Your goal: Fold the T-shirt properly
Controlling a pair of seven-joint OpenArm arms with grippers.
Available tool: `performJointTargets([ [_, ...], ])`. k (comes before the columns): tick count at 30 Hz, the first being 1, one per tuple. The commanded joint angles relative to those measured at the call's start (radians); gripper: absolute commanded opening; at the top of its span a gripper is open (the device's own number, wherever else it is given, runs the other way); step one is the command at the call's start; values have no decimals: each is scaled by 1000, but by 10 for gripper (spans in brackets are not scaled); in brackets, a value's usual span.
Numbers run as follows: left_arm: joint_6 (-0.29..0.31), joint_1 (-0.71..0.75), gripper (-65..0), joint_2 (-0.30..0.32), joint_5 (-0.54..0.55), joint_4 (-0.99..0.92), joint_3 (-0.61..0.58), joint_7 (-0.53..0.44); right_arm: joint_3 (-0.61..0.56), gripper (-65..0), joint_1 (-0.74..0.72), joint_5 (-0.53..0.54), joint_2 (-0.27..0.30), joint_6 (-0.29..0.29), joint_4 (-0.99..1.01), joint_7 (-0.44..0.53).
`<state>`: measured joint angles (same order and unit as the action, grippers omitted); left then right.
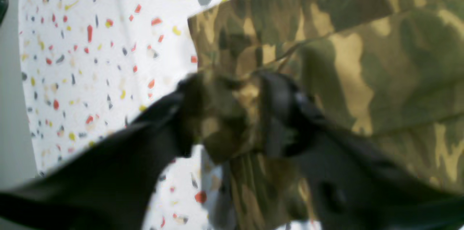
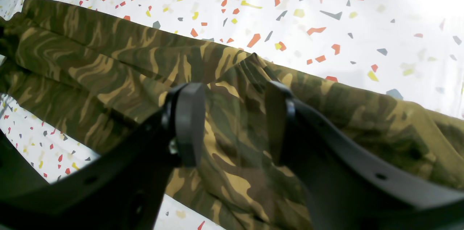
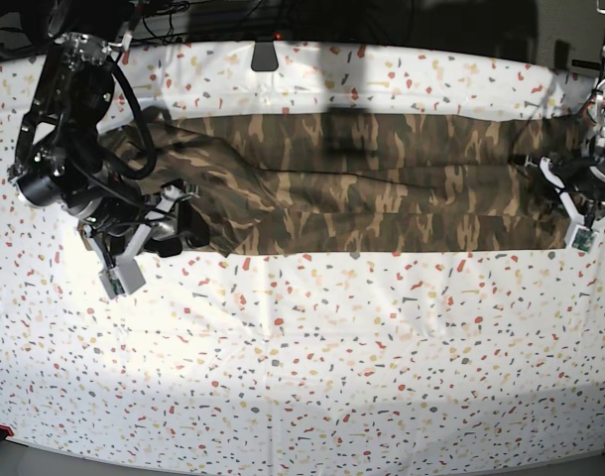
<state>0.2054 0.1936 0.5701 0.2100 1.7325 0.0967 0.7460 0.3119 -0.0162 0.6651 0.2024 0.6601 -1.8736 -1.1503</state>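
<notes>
Base view shows the cloth (image 3: 312,377), white with coloured specks, covering the whole surface, and on its far half the T-shirt (image 3: 352,183) lying as a long narrow band from one side to the other. Judging by that shape, the lengthwise folds are done and the step in hand is bringing one end over to halve the band; the next move calls for both ends to be lifted evenly and laid without dragging the layers apart.

Only the base view shows both arms at opposite ends. Left wrist view alone shows the left gripper (image 1: 232,114) pinching a bunched corner of the shirt. Right wrist view alone shows the right gripper (image 2: 232,125) spread, its jaws hovering well above the fabric without clamping it.
</notes>
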Motion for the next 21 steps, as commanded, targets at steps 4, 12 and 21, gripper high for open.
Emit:
performJointTargets([
  [4,-8,-12,-304,18,-2,13,9,-35,2,-374,-16,20,8,6,-19,17],
  [12,-8,-20,-305,117,33,5,9,12,2,-374,-16,20,8,6,-19,15],
  [21,157,-235,-304,176,466,-346,9,117,2,-374,-16,23,8,6,-19,-16],
])
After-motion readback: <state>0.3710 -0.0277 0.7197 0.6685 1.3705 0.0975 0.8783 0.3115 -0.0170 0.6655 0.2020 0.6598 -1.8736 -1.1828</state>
